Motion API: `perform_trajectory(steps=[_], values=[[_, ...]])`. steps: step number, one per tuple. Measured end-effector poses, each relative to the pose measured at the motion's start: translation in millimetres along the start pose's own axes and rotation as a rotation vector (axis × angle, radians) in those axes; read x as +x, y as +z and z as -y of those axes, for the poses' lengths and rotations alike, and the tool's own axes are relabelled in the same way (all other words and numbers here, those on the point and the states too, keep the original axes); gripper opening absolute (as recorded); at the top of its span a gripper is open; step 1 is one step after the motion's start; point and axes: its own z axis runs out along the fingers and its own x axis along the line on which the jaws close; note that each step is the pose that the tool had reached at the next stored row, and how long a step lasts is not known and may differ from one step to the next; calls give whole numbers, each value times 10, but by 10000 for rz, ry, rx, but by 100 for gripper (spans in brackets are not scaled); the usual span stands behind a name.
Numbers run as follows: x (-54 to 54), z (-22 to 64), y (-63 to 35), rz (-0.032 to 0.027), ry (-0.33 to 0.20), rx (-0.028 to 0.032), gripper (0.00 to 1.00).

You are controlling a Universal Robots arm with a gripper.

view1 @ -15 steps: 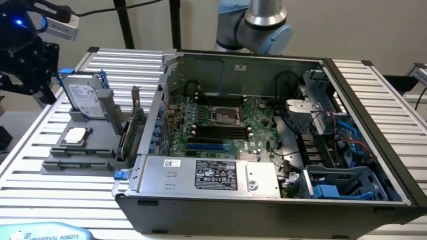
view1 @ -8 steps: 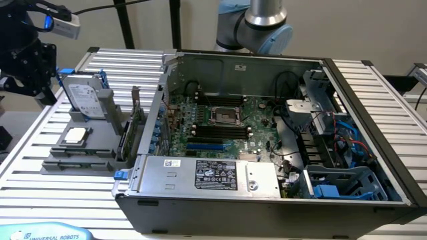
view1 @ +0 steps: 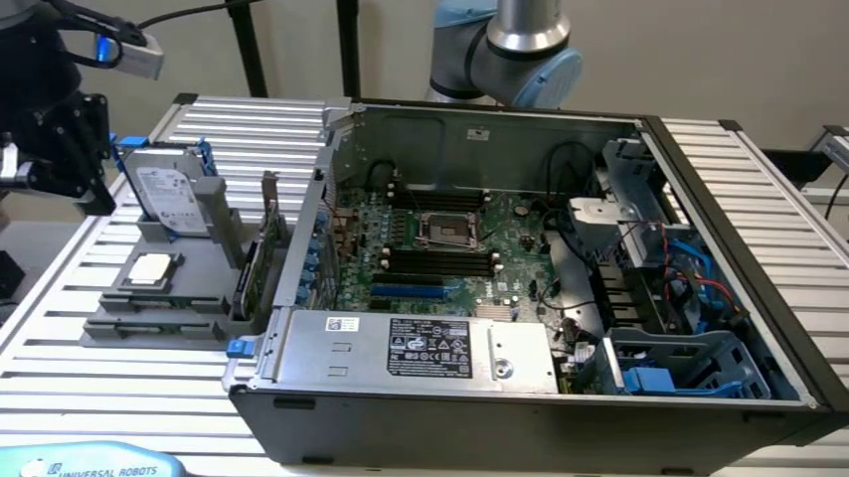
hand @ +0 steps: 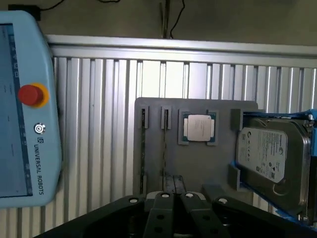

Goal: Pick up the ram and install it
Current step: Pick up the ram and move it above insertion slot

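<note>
1. Ram (view1: 247, 284), a long, narrow, thin green circuit-board stick. It stands on edge at the side of the grey plastic parts holder (view1: 159, 328) that faces the teach pendant, and it has not been lifted. Its chips are too small to make out.
2. My black pincer (hand: 175, 207) hangs over the holder and looks down on it. It is closed and empty.
3. Step in hand, as I judge it: the approach for the pick-up, with installing not begun. A grasp calls for lining up along the ram's thin top edge, clear of the taller upright green expansion card (view1: 274, 238) just beside it.
4. Also on the holder: a square silver processor chip (hand: 199, 127) in its recess, and a silver hard drive in a blue frame (hand: 265, 153) past it.
5. A pale blue teach pendant with a red button (hand: 25, 124) lies on the ribbed aluminium table (hand: 99, 124), near the holder.
6. The open dark grey computer case (view1: 531, 417) sits just beside the holder, on the exterior view's right, with the green motherboard (view1: 518, 214) inside.
7. Long black memory slots (view1: 438, 260) run in a row on the motherboard. They look unfilled and are well apart from the ram.
</note>
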Motion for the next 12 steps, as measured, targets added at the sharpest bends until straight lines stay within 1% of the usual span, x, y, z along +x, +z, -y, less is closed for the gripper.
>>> perform_trajectory(steps=[2,4,7,12], values=[[0,2,28,-8,-299,-5,11],[2,4,48,-13,-460,-6,11],[6,10,81,-16,-512,-7,11],[30,31,165,-16,-513,-7,11]])
